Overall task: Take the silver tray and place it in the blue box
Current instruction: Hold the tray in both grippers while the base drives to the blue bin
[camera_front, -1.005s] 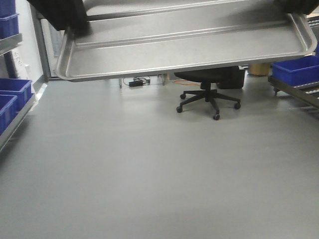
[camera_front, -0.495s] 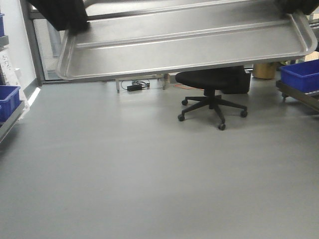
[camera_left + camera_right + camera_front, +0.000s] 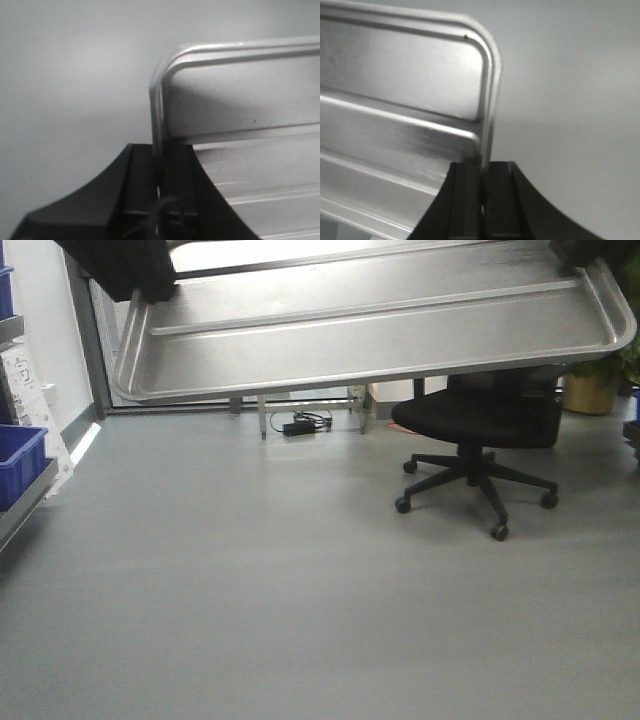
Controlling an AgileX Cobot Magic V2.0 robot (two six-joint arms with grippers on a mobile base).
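Observation:
The silver tray (image 3: 380,335) hangs in the air across the top of the front view, floor ridges showing, high above the grey floor. My left gripper (image 3: 150,290) is shut on the rim of its left short side; in the left wrist view the black jaws (image 3: 159,170) pinch the rim of the tray (image 3: 250,125). My right gripper (image 3: 590,255) is shut on the right short side; in the right wrist view the jaws (image 3: 482,180) clamp the rim of the tray (image 3: 400,100). The task's large blue box cannot be picked out.
A black swivel chair (image 3: 480,430) stands on the floor at the right, under the tray. A blue bin (image 3: 18,465) sits on a rack at the left edge. Cables and a power strip (image 3: 300,425) lie by the far wall. A plant pot (image 3: 592,390) stands far right.
The view has shifted: the chair moved right and nearer, the blue bins at the right left the view, and the left bins slid toward the edge. The tray stays held the same way.

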